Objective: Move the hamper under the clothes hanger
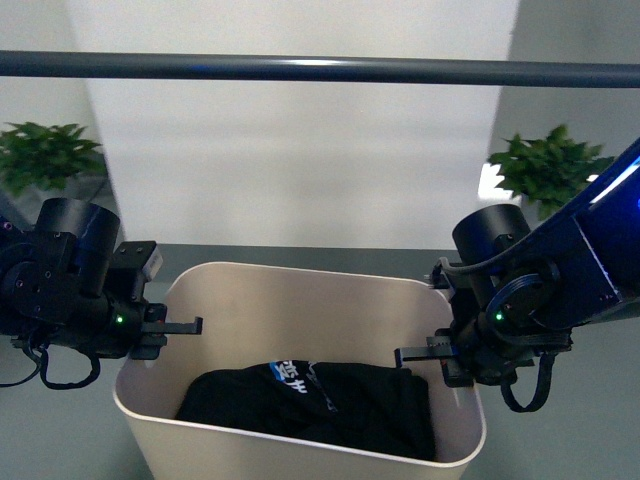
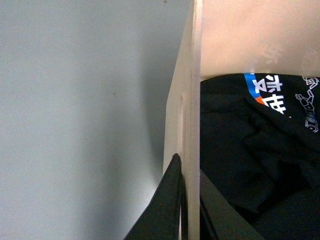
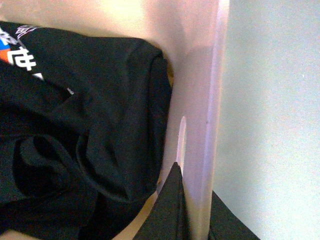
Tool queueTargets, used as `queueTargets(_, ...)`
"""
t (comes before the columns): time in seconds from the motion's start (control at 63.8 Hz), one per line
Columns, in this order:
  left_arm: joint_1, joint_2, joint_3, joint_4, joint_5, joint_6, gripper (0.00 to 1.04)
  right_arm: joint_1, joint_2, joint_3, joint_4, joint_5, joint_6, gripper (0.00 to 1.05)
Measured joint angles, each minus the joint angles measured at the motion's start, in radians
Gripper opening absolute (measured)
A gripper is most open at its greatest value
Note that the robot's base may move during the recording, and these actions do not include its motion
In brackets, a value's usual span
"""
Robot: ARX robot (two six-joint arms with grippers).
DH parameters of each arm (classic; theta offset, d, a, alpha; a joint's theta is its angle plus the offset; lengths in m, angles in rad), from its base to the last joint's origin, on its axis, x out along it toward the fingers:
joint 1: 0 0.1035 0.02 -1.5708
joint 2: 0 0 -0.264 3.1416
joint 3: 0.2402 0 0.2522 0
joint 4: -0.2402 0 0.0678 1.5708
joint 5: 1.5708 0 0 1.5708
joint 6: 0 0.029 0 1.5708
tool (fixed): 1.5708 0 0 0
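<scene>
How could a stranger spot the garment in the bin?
A dark grey horizontal bar crosses the top of the front view; lower down stands a beige hamper. Crumpled at its bottom lies a black garment, alone inside, with white and blue lettering.

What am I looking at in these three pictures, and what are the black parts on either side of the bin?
This is a robot with two arms. The wide picture comes from a camera on its body, and the two close ones come from cameras on its wrists. The black parts are its left gripper and right gripper. Each pinches one side wall of the beige hamper, with one finger inside and one outside. Black clothing with printed lettering lies in it. The dark bar across the top is the clothes hanger.
</scene>
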Motion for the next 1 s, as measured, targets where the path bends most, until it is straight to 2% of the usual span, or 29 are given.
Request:
queueTargets(0.125, -0.002, 0.0, 0.0, 0.0, 0.005, 0.0, 0.04, -0.009, 0.0, 0.0, 0.0, 0.0, 0.0, 0.03)
queueTargets(0.392, 0.049, -0.001, 0.0, 0.0, -0.031, 0.0, 0.04, 0.053, 0.0, 0.002, 0.003, -0.04, 0.013, 0.03)
queueTargets(0.752, -0.002, -0.001, 0.0, 0.0, 0.004, 0.0, 0.04, -0.006, 0.0, 0.0, 0.0, 0.002, 0.007, 0.03)
queueTargets(1.003, 0.012, -0.001, 0.0, 0.0, -0.012, 0.0, 0.04, 0.01, 0.0, 0.0, 0.0, -0.008, 0.002, 0.03)
